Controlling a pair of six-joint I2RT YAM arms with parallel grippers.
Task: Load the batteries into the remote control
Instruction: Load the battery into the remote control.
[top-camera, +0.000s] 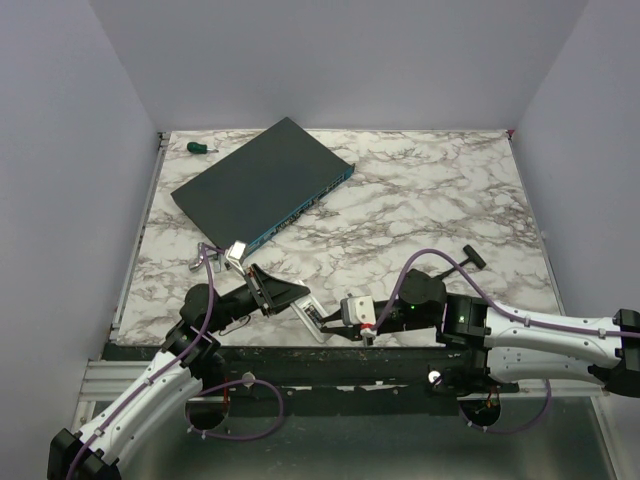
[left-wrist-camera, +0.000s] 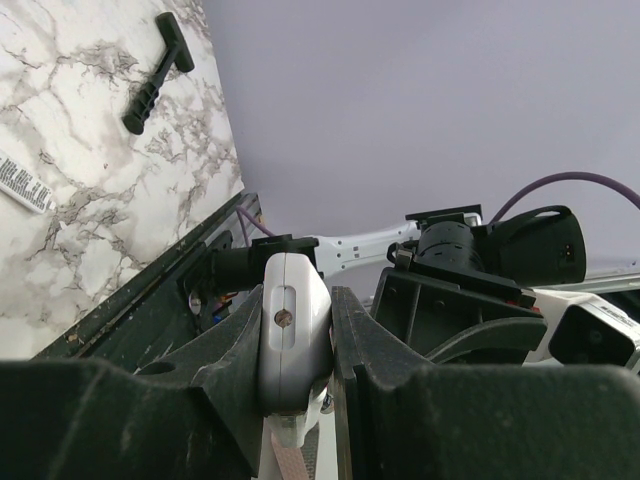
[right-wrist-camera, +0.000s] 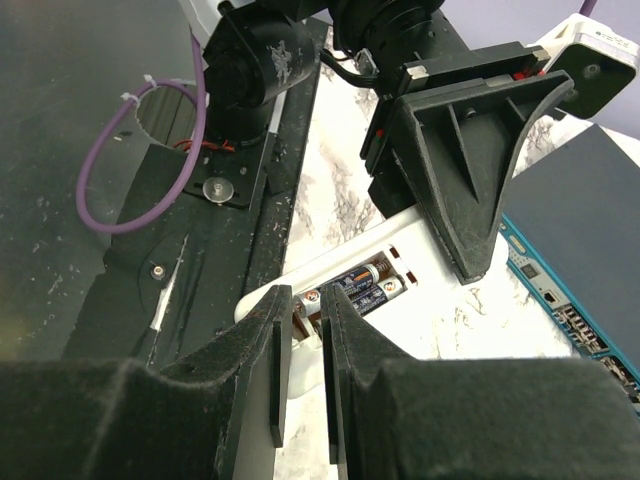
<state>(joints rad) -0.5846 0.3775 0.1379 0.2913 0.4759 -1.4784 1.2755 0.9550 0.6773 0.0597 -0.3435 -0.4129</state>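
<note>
The white remote control (top-camera: 313, 320) is held off the table at the near edge, back side up. My left gripper (top-camera: 300, 305) is shut on it; in the left wrist view its rounded end (left-wrist-camera: 290, 340) sits clamped between the black fingers (left-wrist-camera: 225, 370). In the right wrist view the open battery bay holds two dark batteries (right-wrist-camera: 375, 285) side by side. My right gripper (right-wrist-camera: 303, 330) stands at the bay's near end. Its jaws are a narrow gap apart, with the end of one battery (right-wrist-camera: 316, 297) between the tips. In the top view the right gripper (top-camera: 333, 325) meets the remote from the right.
A big dark flat box with a blue edge (top-camera: 262, 185) lies at the back left, also in the right wrist view (right-wrist-camera: 585, 200). A black T-shaped tool (top-camera: 470, 257) lies to the right, a green-handled screwdriver (top-camera: 202, 148) in the far left corner. The table's dark front rail (top-camera: 330, 362) runs below the grippers.
</note>
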